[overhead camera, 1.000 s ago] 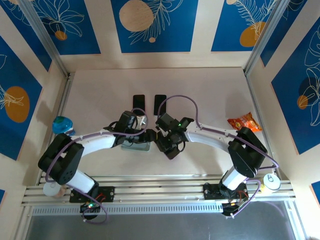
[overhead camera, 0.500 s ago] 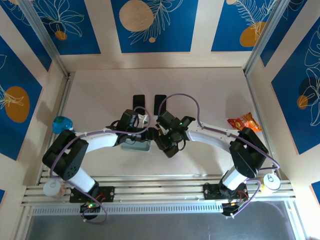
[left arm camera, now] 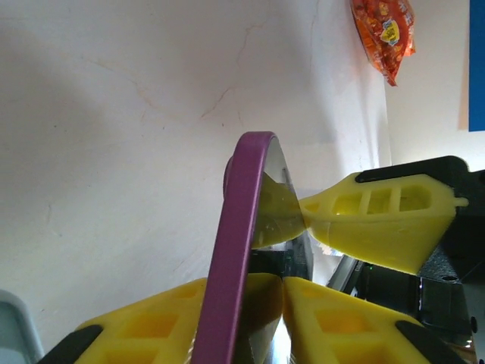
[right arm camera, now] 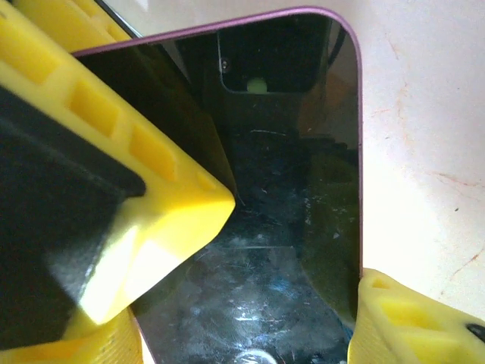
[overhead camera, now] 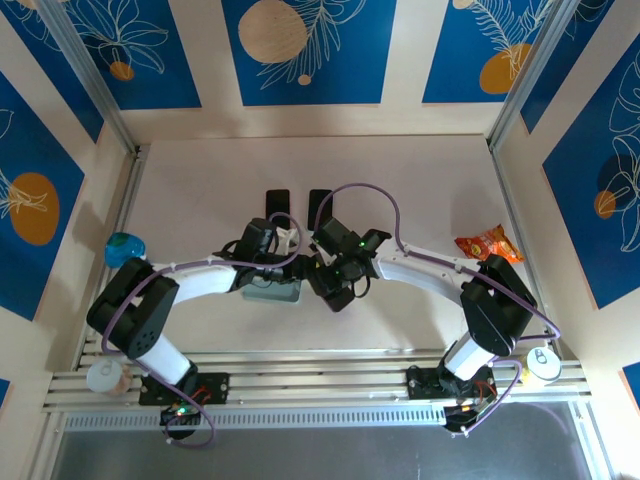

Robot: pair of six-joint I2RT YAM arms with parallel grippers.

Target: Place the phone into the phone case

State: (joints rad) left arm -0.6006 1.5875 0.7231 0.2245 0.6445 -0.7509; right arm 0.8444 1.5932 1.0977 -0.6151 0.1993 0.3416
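Gripping the purple-rimmed phone (right arm camera: 303, 152) from both sides at the overhead view's centre, we judge a handover: right gripper (right arm camera: 299, 241) clamped across its screen, left gripper (left arm camera: 261, 303) pinching its long side. Next, one must release.

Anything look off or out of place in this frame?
Nothing spilled or broken. The one oddity: the phone is held screen up by the left gripper and right gripper together, while the phone case lies flat on the table beside them.
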